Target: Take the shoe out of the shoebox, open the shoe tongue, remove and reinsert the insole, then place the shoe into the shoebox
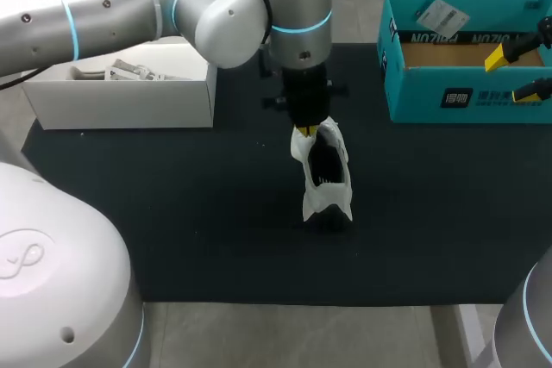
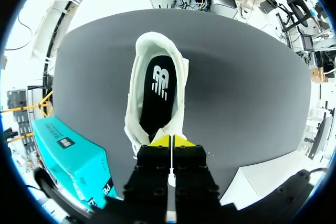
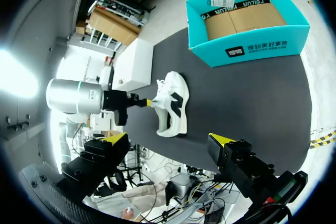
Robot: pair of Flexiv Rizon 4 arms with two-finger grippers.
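Observation:
A white shoe (image 1: 326,174) with a black insole (image 2: 157,90) rests on the black mat, its opening facing up. My left gripper (image 1: 306,133) is shut on the white edge of the shoe's opening, apparently the tongue, and the yellow tips (image 2: 170,141) are pressed together on it. The right wrist view shows the same shoe (image 3: 172,103) with the left gripper at its laced side. The teal shoebox (image 1: 466,96) stands open at the far right with only cardboard inside. My right gripper (image 1: 516,73) hangs open above the box, far from the shoe, with nothing between its fingers (image 3: 220,140).
A white box (image 1: 129,101) with small items inside sits at the far left on the black mat (image 1: 172,213). Beside my left gripper, the teal shoebox (image 2: 68,150) shows on one side and the white box (image 2: 262,182) on the other.

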